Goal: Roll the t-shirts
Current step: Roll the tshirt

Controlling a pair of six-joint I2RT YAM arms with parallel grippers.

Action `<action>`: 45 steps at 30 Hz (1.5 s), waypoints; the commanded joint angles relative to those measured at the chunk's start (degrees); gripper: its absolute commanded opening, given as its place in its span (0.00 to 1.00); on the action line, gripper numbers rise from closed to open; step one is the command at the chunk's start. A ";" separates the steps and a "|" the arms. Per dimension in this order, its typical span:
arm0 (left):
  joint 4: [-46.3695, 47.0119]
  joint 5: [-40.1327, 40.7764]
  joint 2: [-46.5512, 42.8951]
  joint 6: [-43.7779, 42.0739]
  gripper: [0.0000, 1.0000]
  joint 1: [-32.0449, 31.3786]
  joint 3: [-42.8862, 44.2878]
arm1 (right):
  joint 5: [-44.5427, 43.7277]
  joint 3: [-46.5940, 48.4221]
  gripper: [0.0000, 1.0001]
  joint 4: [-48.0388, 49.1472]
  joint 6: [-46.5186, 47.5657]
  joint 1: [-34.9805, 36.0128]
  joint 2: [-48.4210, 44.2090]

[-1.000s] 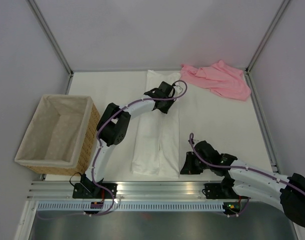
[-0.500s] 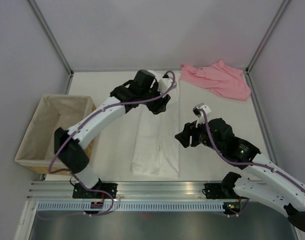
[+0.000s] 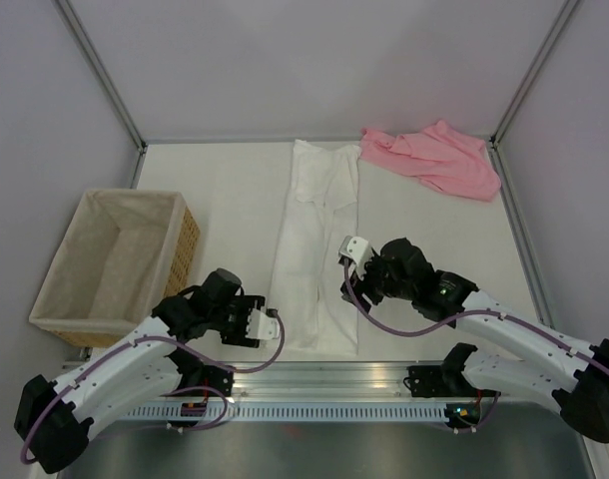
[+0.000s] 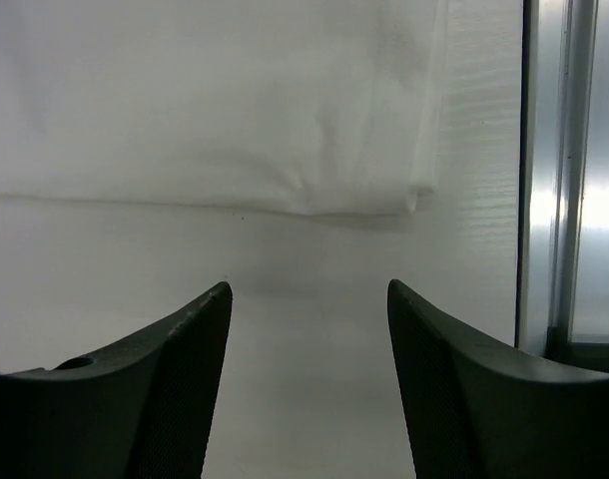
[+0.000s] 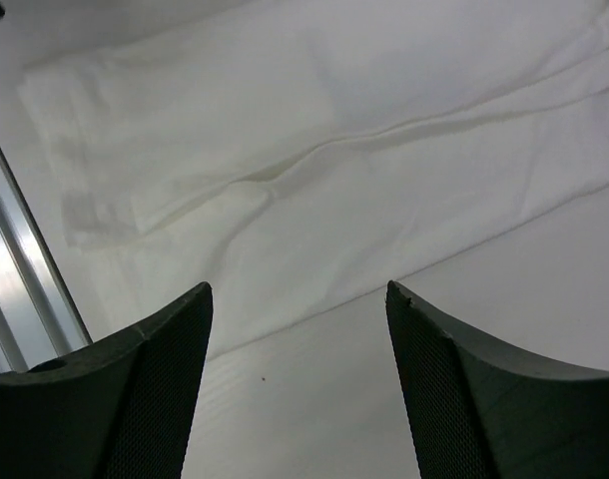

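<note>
Top: white tee (image 3: 316,239) lies as a long folded strip down the middle of the table (image 3: 225,190), pink tee (image 3: 431,158) bunched far right. Half a second back the left arm was at the strip's far end and the right arm mid-strip. Now left gripper (image 3: 268,327) is at its near left corner, right gripper (image 3: 352,281) by its right edge.
Left wrist: fingers (image 4: 175,389) wide, empty, tee corner ahead.
Right wrist: fingers (image 5: 145,399) wide, empty, just short of the tee.

Right gripper (image 5: 297,296) is hovering, jaws standing apart. Folded white t-shirt (image 5: 314,130) is lying creased on the table (image 5: 314,424). Metal rail (image 5: 25,269) is running along the left edge.
</note>
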State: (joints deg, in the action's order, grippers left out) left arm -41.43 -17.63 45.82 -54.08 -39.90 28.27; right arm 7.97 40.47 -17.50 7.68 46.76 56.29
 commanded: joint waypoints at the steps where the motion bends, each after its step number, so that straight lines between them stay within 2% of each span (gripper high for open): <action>1: 14.87 -7.26 -3.38 -11.74 0.69 -0.18 -4.61 | 11.80 -3.29 0.76 -1.30 21.62 0.17 -1.54; 3: 14.46 -6.20 -1.89 -11.49 0.68 -0.27 -5.69 | 12.33 -2.94 0.76 -5.77 23.07 0.26 -1.10; 5: 13.40 -7.68 -0.74 -10.08 0.68 -0.44 -4.03 | 17.75 -2.06 0.74 -14.61 32.79 0.61 -0.22; 6: 13.31 -8.29 -0.39 -9.73 0.68 -0.70 -3.67 | 17.61 -2.58 0.74 -16.32 35.27 2.35 -0.13; 10: 13.04 -9.35 1.81 -11.65 0.65 -3.94 -4.27 | 11.03 -8.37 0.71 -15.29 45.20 9.82 -0.22; 11: 13.13 -9.35 1.81 -13.66 0.65 -4.65 -4.89 | 8.67 -9.61 0.71 -12.50 47.05 11.49 -0.31; 12: 13.04 -9.53 1.81 -14.72 0.65 -6.14 -5.50 | 8.04 -11.53 0.71 -11.17 47.51 14.47 -0.57; 17: 13.04 -9.53 1.46 -17.89 0.64 -9.23 -8.05 | 7.95 -13.12 0.68 -8.01 46.30 18.44 1.98; 24: 10.06 -9.00 3.57 -22.37 0.63 -10.46 -9.11 | 9.52 -14.45 0.67 -5.36 47.25 19.16 3.91; 32: 8.82 -10.06 4.36 -28.88 0.61 -10.90 -11.04 | 9.52 -15.16 0.54 -3.68 48.47 19.68 8.92; 33: 9.26 -10.06 4.97 -28.10 0.59 -11.07 -10.96 | 9.78 -14.81 0.51 -4.90 49.00 19.68 9.71; 37: 10.84 -9.27 9.18 -27.21 0.49 -11.16 -10.26 | 10.23 -14.71 0.50 -5.44 48.74 19.68 9.54; 40: 10.84 -9.44 10.86 -26.51 0.38 -11.16 -9.73 | 11.01 -14.72 0.46 -6.23 48.83 19.68 9.27; 42: 11.02 -9.62 11.30 -26.07 0.30 -11.16 -9.64 | 11.54 -14.89 0.34 -6.76 48.83 19.68 9.19; 43: 11.02 -9.71 11.74 -25.90 0.21 -11.16 -9.55 | 11.81 -15.15 0.29 -6.85 48.57 19.68 9.01; 45: 10.93 -9.53 12.36 -24.50 0.11 -11.16 -8.85 | 12.25 -15.07 0.21 -6.41 47.17 19.68 8.40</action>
State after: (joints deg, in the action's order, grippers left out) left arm -26.92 -26.59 56.07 -78.56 -50.76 19.99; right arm 17.74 26.02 -22.06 55.20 66.17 64.97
